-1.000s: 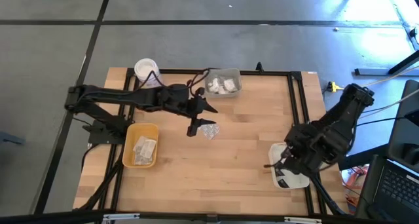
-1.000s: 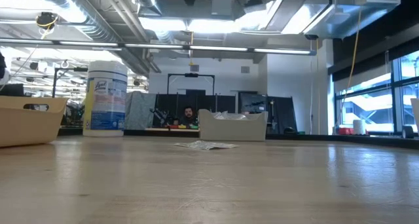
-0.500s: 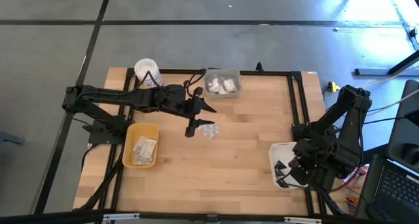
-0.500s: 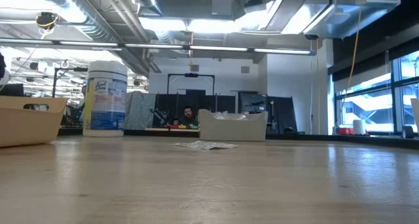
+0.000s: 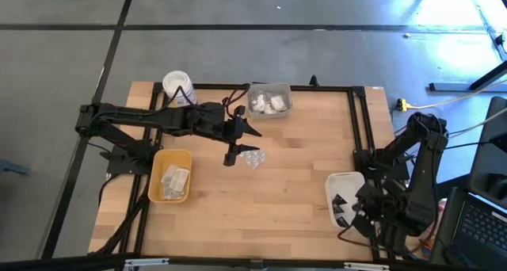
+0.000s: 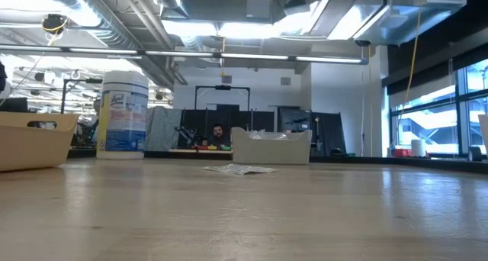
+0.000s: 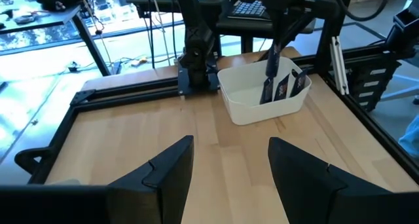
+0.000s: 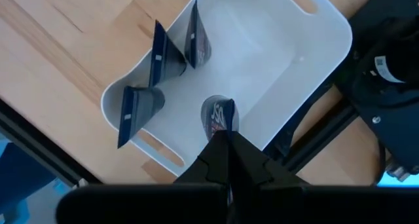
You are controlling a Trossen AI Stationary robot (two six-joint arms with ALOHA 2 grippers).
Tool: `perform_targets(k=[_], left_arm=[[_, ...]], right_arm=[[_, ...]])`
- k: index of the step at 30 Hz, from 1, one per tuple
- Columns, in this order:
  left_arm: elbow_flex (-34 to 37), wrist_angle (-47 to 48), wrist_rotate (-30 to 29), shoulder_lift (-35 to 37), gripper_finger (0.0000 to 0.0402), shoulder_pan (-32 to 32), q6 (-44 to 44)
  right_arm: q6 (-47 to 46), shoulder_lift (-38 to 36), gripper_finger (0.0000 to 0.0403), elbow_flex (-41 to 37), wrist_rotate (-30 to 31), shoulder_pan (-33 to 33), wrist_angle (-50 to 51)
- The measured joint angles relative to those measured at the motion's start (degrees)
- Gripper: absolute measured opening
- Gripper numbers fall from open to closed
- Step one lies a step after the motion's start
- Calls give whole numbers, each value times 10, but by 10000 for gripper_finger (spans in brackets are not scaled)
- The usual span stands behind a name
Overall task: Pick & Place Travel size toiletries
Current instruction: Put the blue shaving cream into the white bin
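Left end effector (image 5: 230, 155) hangs over the middle of the wooden surface (image 5: 269, 192), fingers (image 7: 167, 171) spread apart, nothing between them. A clear crinkly blister pack (image 5: 253, 158) lies on the surface just beside it. Yellow tray (image 5: 153, 178) holds white packets (image 5: 174, 180); grey tray (image 5: 283, 93) near the far edge holds white lumpy packets (image 5: 266, 104). Big white jar with blue label (image 6: 123, 114) stands at the far left corner.

Right end effector (image 8: 223, 143) is above the white tray (image 8: 298, 57) at the right edge, fingers clenched on a dark tube (image 8: 219, 116). Three dark wedges (image 8: 163, 57) stand against the tray's wall.
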State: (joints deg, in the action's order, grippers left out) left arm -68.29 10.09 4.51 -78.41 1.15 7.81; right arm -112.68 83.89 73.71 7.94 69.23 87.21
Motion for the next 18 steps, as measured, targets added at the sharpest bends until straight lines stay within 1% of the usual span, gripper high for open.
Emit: perform_targets(k=[4, 8, 13, 18], left_arm=[[0, 0, 0, 0, 195, 0, 0], [0, 0, 0, 0, 195, -7, -1], [0, 0, 0, 0, 195, -17, 0], [0, 0, 0, 0, 195, -20, 0]], right_arm=[[-9, 13, 1, 0, 2, 5, -6], [-12, 15, 0, 0, 21, 5, -11], [-32, 16, 0, -7, 21, 4, -15], [-34, 17, 0, -71, 15, 4, -103]])
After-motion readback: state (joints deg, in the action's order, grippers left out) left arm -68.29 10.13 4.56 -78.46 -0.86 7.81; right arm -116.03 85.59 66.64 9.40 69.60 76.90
